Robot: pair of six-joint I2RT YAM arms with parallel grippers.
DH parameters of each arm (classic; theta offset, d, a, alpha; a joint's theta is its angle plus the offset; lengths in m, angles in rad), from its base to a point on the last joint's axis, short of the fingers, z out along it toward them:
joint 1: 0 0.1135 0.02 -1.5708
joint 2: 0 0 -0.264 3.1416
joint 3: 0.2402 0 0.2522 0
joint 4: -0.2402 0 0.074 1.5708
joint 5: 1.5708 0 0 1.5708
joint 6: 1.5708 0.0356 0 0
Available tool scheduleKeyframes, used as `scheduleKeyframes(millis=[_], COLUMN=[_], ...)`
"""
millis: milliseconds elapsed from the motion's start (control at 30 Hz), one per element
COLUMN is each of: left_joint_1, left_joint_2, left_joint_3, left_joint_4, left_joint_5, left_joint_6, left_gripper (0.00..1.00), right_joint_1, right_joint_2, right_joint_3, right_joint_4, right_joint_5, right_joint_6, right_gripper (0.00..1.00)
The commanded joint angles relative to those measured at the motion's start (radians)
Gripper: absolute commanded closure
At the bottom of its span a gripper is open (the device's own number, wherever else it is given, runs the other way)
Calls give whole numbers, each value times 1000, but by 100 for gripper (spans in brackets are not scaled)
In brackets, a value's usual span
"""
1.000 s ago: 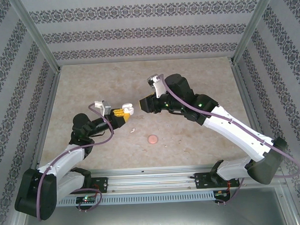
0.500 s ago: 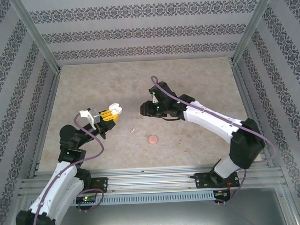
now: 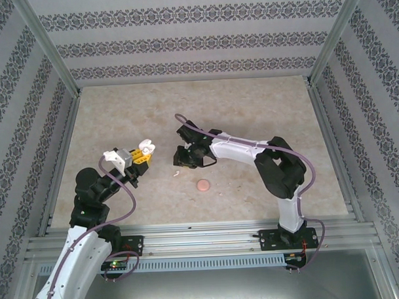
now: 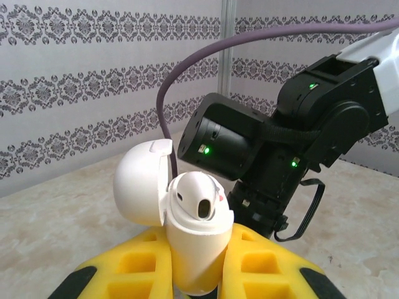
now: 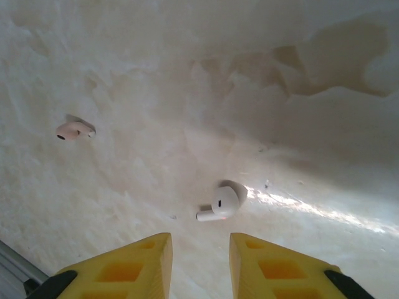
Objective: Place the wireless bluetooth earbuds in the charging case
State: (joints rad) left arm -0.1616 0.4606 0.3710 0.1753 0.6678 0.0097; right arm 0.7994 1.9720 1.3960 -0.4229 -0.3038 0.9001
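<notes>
My left gripper (image 3: 142,152) is shut on the white charging case (image 4: 196,246), holding it upright above the table. Its lid (image 4: 140,190) hangs open to the left. A rounded white piece with a dark oval hole, seemingly an earbud (image 4: 201,198), sits in the case's top. My right gripper (image 5: 199,261) is open and low over the table, pointing down. A white earbud (image 5: 219,204) lies on the table just beyond its yellow fingertips (image 5: 146,258), apart from them. In the top view this earbud (image 3: 176,171) lies below the right gripper (image 3: 181,161). A pinkish earbud (image 5: 72,129) lies farther off.
A round pink disc (image 3: 203,185) lies on the marble tabletop (image 3: 251,115) right of the earbud. Patterned walls with metal posts enclose the table. The right arm's black wrist (image 4: 249,149) stands close behind the held case.
The right arm has folded in, swinging its gripper left and down over the loose earbud. The left arm has drawn back to the left, still holding the open case.
</notes>
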Motion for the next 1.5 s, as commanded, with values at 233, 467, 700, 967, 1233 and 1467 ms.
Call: scheduleKeyframes(millis=[233,467,700,967,1233,1467], left_joint_1=[10,11,10,11,10,10], left_joint_2=[15,22,20,9,8,13], left_joint_3=[34,33,9,11,10,4], left_joint_4=[-33,-34,-36,-50,-50,-44], left_joint_5=[7,11,16,14,18,24], left_joint_6=[44,58,59,67,57,55], left_gripper=[100,100,100,100,100,100], right_joint_1=[35,37,39,64,93,95], right_joint_2=[105,166,237,279,305,319], right_joint_3=[92,167,260,343,386,410], right_joint_4=[-117,-173,-235,-343,-415,-408], right_joint_5=[9,17,23,56,110,120], right_joint_6=[17,-22,-62,-126,-186,-200], right_gripper=[66,66,75,70,69,66])
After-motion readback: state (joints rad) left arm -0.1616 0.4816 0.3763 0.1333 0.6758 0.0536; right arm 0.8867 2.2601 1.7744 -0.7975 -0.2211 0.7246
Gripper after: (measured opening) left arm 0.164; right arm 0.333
